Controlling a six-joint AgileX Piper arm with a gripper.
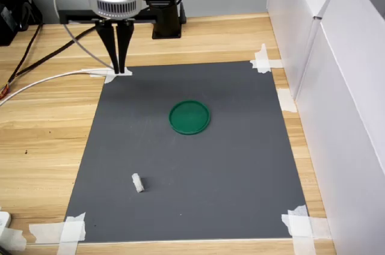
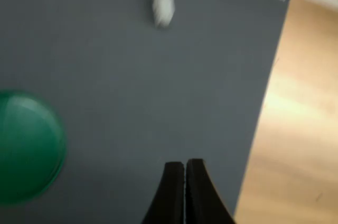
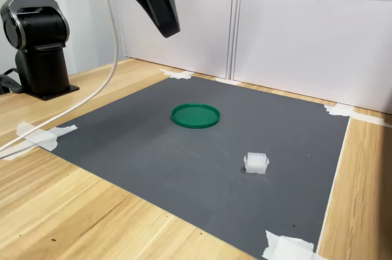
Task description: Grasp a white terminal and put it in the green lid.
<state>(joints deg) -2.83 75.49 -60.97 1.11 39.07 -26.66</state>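
The gripper [image 1: 120, 70] hangs high over the far corner of the dark mat [image 1: 240, 165] in the first exterior view, near the arm's base, and its two black fingers [image 2: 171, 192] are pressed flat together with nothing between them; the wrist view shows only a hairline seam.

The white terminal [image 1: 138, 182] sits alone on the mat, toward the near edge and on the first exterior view's left, well apart from the gripper. The green lid [image 1: 189, 116] lies flat near the mat's middle, empty, and the terminal is well clear of it too. In the second exterior view the terminal [image 3: 256, 162] shows as a small blocky piece with a ribbed or stepped top, resting squarely on its base. In the wrist view it is just a blur.

How will it handle? It looks like hard moulded plastic: very light, stiff, not fragile, probably a bit slick on its faces. Being so light, it could skate or tip if one finger touches first, so the jaws need to open, come down centred, and close across its narrower pair of flat sides, low on the body rather than on the stepped top. The lid's low rim looks easy to clear, and a short drop into it should do no harm.
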